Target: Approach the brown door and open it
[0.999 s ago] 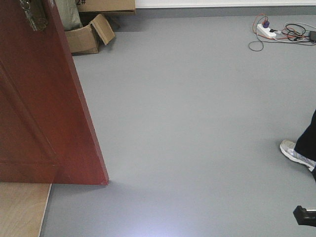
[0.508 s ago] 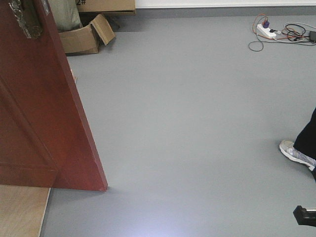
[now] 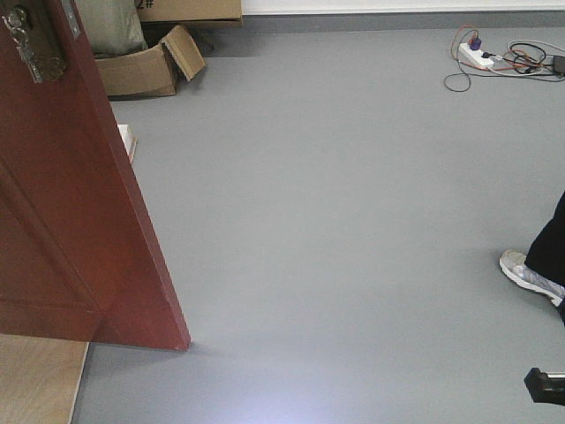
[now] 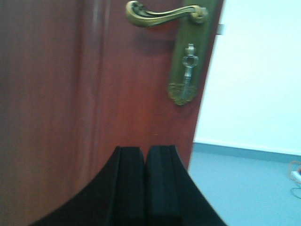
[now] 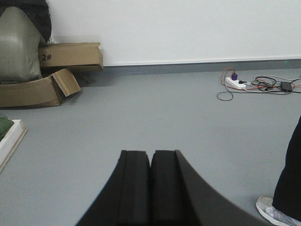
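Front view: brown door (image 3: pixel 71 203) ajar over grey floor (image 3: pixel 353 221).

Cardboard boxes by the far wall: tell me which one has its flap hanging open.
The lower cardboard box, sitting on the grey floor: its end flap swings outward. The box marked 2# sits higher, against the wall, and looks closed.

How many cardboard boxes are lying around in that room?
2. An open box with its flap hanging sits on the grey floor near the far wall; a closed box marked "2#" lies just behind it. The brown door may hide others.
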{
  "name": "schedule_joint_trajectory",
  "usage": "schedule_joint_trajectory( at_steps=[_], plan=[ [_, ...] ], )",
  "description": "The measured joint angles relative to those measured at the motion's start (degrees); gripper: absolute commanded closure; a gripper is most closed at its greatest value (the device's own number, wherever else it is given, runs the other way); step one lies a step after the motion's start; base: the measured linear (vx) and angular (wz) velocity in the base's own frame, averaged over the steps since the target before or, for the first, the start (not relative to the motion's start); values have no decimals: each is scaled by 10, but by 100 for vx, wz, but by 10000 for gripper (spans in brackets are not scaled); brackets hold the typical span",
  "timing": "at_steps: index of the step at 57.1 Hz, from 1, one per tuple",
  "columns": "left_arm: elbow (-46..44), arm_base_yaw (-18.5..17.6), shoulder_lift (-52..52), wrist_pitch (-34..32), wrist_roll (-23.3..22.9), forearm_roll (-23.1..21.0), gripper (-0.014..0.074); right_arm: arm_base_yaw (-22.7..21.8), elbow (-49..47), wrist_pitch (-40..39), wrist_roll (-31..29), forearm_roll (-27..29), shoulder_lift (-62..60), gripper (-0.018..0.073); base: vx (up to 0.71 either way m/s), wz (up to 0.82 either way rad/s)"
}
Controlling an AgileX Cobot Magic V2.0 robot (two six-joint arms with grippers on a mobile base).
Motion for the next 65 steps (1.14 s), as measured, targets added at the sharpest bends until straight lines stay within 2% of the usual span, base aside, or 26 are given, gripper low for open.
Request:
schedule_joint_trajectory(
  at_steps=[6, 13, 22, 65],
  plan=[
    [18, -34, -39, 13, 7, 2, 600, 0, 0, 0, 0, 0, 0, 559, 0, 0],
    [20, -57, -47, 50, 46, 6, 600, 0, 0, 0, 0, 0, 0, 559, 0, 0],
    [20, -57, -48, 53, 74, 8, 600, 0, 0, 0, 0, 0, 0, 559, 0, 0],
    [20, -57, -48, 54, 76, 8, 600, 0, 0, 0, 0, 0, 0, 559, 0, 0]
  ],
)
